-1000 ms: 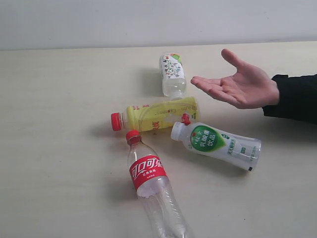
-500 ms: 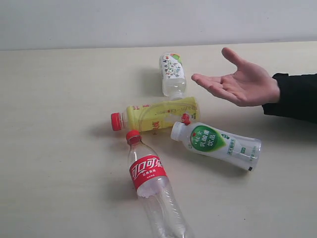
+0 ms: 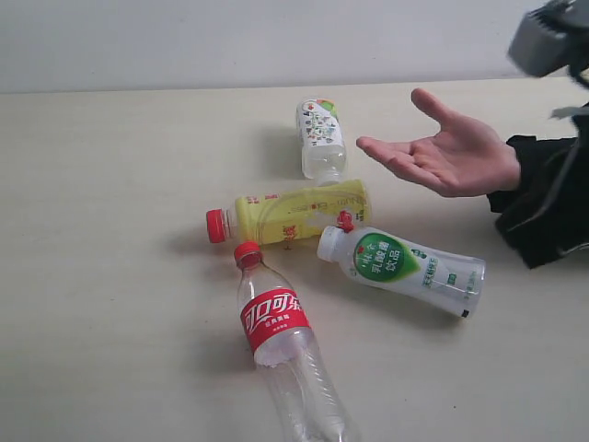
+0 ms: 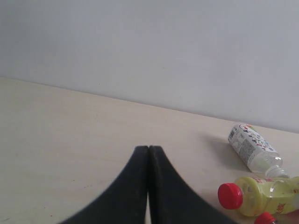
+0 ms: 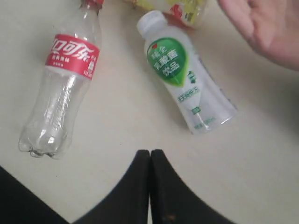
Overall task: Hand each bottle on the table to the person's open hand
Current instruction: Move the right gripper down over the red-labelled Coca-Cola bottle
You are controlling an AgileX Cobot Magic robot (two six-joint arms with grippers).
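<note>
Four bottles lie on their sides on the table (image 3: 110, 184). The short patterned bottle (image 3: 320, 138) is farthest back, with the yellow red-capped bottle (image 3: 294, 214) in front of it. The white green-label bottle (image 3: 400, 267) lies to the right and the clear red-label bottle (image 3: 281, 345) nearest the front. The person's open hand (image 3: 451, 152) hovers palm up at the right. My left gripper (image 4: 148, 148) is shut and empty over bare table, left of the patterned bottle (image 4: 252, 147). My right gripper (image 5: 150, 152) is shut and empty, just short of the white bottle (image 5: 182, 74) and clear bottle (image 5: 63, 88).
A blurred grey part of my right arm (image 3: 552, 41) shows at the top right of the exterior view, above the person's dark sleeve (image 3: 543, 198). A pale wall (image 3: 230, 41) runs behind the table's far edge.
My right arm has come into the exterior view at the top right, over the person's sleeve. The bottles and the open hand have stayed in place.
</note>
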